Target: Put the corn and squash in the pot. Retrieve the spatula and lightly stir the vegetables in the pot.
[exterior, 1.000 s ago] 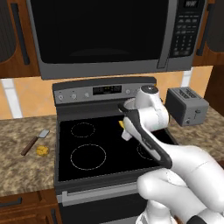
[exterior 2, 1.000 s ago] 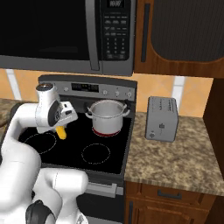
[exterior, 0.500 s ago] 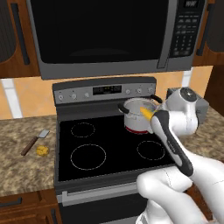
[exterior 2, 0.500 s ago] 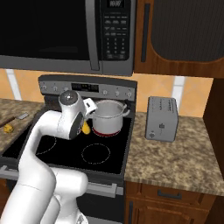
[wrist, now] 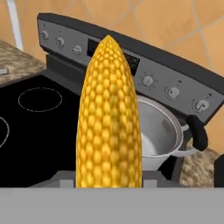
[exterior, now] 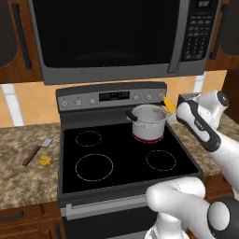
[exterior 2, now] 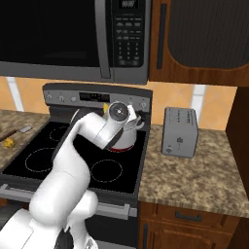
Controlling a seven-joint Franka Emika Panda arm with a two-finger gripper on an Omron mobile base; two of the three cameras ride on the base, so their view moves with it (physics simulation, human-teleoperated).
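The gripper [exterior: 173,110] was pinching the corn [wrist: 108,118], held up just beside the rim of the pot [exterior: 148,122] on the back right burner. Nothing looked to be in the pot yet. The squash [exterior: 45,160] sat on the left counter with the spatula [exterior: 37,151] just beside it, so dropping both vegetables and the stirring were all left to do
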